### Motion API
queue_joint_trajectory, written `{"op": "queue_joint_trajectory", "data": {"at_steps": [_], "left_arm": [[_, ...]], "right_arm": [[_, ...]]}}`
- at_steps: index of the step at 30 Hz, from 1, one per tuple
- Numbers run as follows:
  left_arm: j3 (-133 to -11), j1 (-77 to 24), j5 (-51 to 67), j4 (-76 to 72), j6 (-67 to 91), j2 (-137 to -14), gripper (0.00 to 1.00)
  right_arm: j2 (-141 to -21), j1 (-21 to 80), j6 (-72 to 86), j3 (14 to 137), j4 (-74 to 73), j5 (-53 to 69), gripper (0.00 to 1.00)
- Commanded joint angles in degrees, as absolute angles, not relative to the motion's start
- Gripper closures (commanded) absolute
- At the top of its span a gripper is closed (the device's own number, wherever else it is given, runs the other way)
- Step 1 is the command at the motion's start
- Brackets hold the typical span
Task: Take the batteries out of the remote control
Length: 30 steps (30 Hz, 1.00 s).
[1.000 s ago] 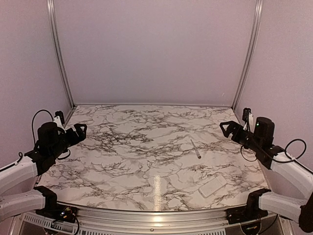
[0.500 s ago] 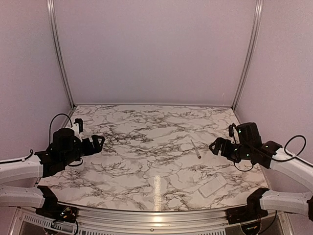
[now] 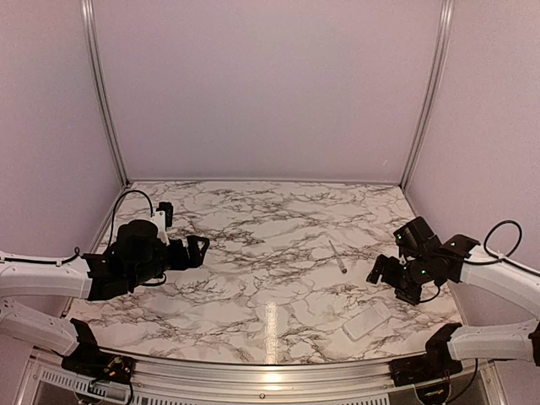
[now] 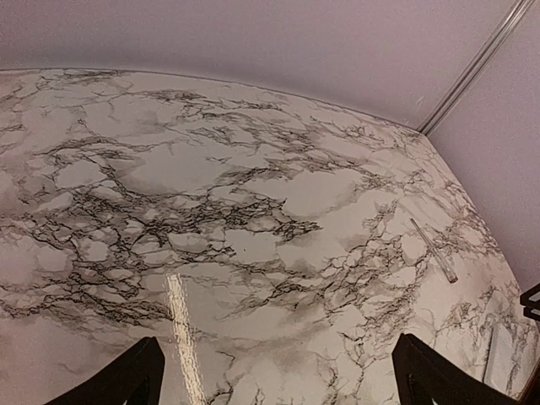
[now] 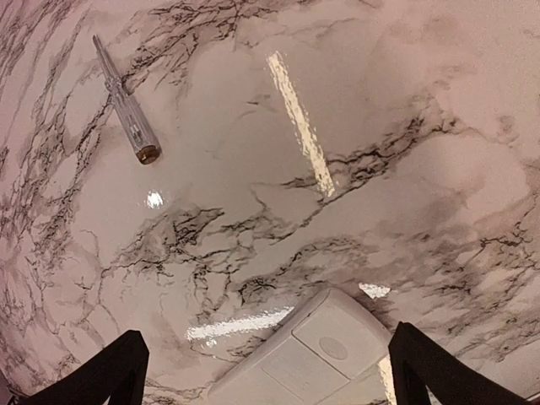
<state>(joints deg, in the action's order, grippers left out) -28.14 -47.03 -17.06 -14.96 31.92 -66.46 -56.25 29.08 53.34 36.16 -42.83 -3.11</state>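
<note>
The white remote control (image 3: 366, 321) lies flat near the front right of the marble table, its back cover on; it also shows in the right wrist view (image 5: 308, 354). No batteries are in view. My right gripper (image 3: 381, 272) is open, hovering above and just behind the remote, which lies between its fingertips in the right wrist view (image 5: 270, 371). My left gripper (image 3: 199, 251) is open and empty over the left part of the table, far from the remote. In the left wrist view the left gripper (image 4: 278, 380) has only bare marble between its fingers.
A long thin pale rod (image 3: 338, 256) lies on the table behind the remote; it also shows in the right wrist view (image 5: 125, 112) and the left wrist view (image 4: 434, 251). Walls and metal posts (image 3: 429, 93) close the back and sides.
Both arms have swung inward from the table's sides. The right gripper has come down toward the remote; the left gripper has moved right over the table. The remote and rod have not moved.
</note>
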Motion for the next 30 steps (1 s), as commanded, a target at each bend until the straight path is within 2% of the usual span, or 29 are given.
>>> {"op": "queue_joint_trajectory", "data": {"at_steps": [1, 6, 12, 28, 30], "left_arm": [[-29.2, -47.4, -18.5, -16.3, 31.4, -66.7, 0.01], [-29.3, -47.5, -18.5, -16.2, 31.2, -67.0, 0.01], [-29.4, -47.5, -18.4, -16.1, 31.1, -67.0, 0.01], [-30.2, -47.5, -17.8, -16.1, 30.7, -68.5, 0.01], [-30.2, -47.5, -17.8, -16.1, 30.6, -68.5, 0.01]], "right_arm": [[-56.6, 29.7, 62.3, 36.8, -49.9, -4.3, 0.02], [-58.0, 29.7, 66.0, 37.3, -51.7, -4.6, 0.02], [-60.7, 29.7, 66.7, 34.6, -47.1, -0.7, 0.02], [-65.4, 29.7, 65.7, 35.8, -47.0, -3.7, 0.02], [-65.9, 29.7, 65.9, 34.9, -45.6, -2.4, 0.05]]}}
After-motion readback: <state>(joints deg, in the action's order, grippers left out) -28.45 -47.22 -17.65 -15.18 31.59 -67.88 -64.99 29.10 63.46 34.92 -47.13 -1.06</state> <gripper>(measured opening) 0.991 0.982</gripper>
